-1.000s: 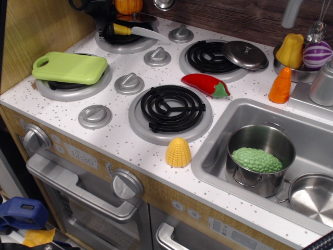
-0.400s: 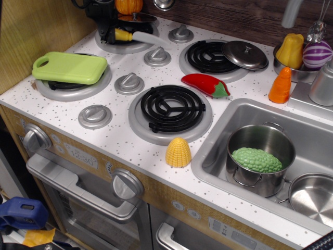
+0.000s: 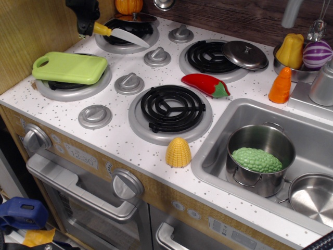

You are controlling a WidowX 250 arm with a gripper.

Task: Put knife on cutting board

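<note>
The gripper (image 3: 87,23) is hanging at the far left of the stove with its fingers closed on the yellow handle of the knife (image 3: 120,34), so the knife is riding in the air rather than lying on anything. From the grip the grey blade is pointing out to the right and slightly toward the camera, its tip reaching over the edge of the rear-left burner (image 3: 125,32). How tightly the fingers are pinching is hard to judge, since the dark gripper body is hiding most of them. The cutting board (image 3: 70,67) is lying below the gripper and nearer to the camera, just a little to its left, resting on the front-left burner and well clear of the blade. Its long axis is running left to right, with the handle hole at the left end, which roughly matches the way the knife is pointing. So the coming move is looking like a short carry toward the camera and downward, with little turning needed, and the blade should be landing along the board's length.
</note>
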